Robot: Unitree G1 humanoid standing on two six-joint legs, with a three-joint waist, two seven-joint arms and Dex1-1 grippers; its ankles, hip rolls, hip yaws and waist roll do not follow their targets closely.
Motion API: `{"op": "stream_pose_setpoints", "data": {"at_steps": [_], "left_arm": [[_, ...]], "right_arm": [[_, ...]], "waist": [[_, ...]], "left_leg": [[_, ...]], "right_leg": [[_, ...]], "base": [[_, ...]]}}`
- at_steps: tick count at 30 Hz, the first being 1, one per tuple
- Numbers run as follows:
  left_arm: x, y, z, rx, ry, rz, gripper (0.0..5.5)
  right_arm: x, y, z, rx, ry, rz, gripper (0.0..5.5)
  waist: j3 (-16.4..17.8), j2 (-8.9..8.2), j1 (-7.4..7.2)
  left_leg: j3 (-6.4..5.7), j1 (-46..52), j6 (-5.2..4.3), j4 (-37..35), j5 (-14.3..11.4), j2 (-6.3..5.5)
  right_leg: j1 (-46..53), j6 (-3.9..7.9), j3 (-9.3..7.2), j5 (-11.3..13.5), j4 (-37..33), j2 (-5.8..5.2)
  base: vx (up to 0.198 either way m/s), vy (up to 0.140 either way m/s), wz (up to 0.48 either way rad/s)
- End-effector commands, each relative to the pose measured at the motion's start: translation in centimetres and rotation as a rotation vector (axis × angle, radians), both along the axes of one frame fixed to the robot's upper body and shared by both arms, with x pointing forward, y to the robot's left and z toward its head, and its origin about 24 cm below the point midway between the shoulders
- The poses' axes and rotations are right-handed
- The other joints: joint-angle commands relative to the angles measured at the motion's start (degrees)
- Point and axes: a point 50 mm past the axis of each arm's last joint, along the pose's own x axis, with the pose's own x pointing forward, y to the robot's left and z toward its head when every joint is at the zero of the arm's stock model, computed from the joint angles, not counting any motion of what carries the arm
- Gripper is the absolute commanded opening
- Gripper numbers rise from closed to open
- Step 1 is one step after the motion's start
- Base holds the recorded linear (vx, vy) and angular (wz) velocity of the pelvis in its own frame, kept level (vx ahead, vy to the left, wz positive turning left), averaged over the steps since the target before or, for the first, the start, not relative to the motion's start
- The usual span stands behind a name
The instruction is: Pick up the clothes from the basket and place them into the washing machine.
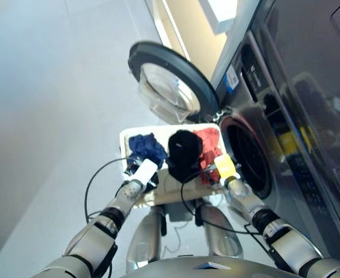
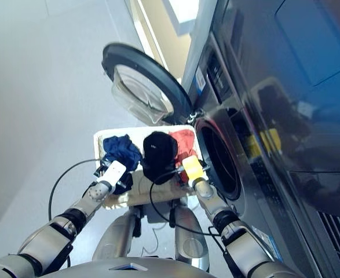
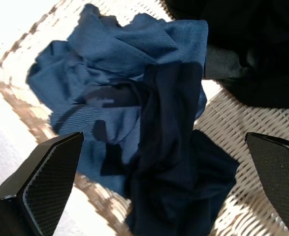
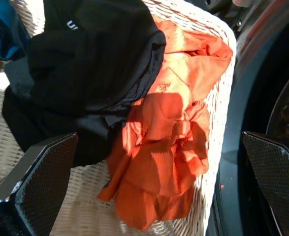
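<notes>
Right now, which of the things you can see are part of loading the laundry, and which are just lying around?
Part of the job:
navy garment
black garment
coral red garment
basket
washing machine, door open

Just lying about:
nothing else, as far as I can see

A shallow cream-white woven basket [image 1: 125, 138] holds three crumpled fabric garments side by side: navy blue [image 1: 146, 147], black [image 1: 184, 152] in the middle, coral red [image 1: 209, 142] nearest the dark grey front-loading washing machine [image 1: 297, 116], whose round glass door [image 1: 170, 84] stands open
</notes>
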Motion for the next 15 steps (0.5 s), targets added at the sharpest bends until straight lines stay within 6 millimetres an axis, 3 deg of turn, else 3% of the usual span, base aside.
{"op": "stream_pose_setpoints", "data": {"at_steps": [1,8,9,15], "left_arm": [[1.4,0.8,2.0,-0.036,-0.116,0.048,5.50],[5.0,3.3,7.1,-0.030,-0.289,0.163,5.50],[5.7,4.0,8.3,-0.019,-0.327,0.187,5.50],[7.2,5.8,11.3,-0.014,-0.407,0.249,5.50]], "right_arm": [[0.8,1.9,3.2,0.079,-0.173,0.073,5.50],[3.0,3.7,9.1,0.169,-0.398,0.116,5.50],[3.3,4.2,10.2,0.194,-0.436,0.125,5.50],[3.5,5.3,12.8,0.251,-0.529,0.168,5.50]], "waist": [[-1.64,-0.83,-1.30],[-0.10,-1.10,-2.57],[0.23,-0.95,-2.70],[0.79,-1.37,-3.78]], "left_leg": [[1.67,-6.98,-0.93,6.31,-0.37,0.10],[1.83,-19.60,-0.56,14.45,-2.31,0.92],[1.39,-21.57,-0.71,16.55,-4.55,1.23],[1.21,-29.65,-0.45,22.15,-6.09,1.95]], "right_leg": [[-3.27,4.74,0.59,-1.67,4.02,-1.38],[-14.81,4.64,1.20,-2.40,9.84,-1.26],[-17.03,5.04,1.54,-4.10,11.90,-0.88],[-24.41,4.83,1.84,-4.76,16.15,-0.42]], "base": [[-0.050,0.012,-0.015],[-0.008,0.006,0.002],[0.063,0.004,-0.054],[0.010,0.002,-0.012]]}}
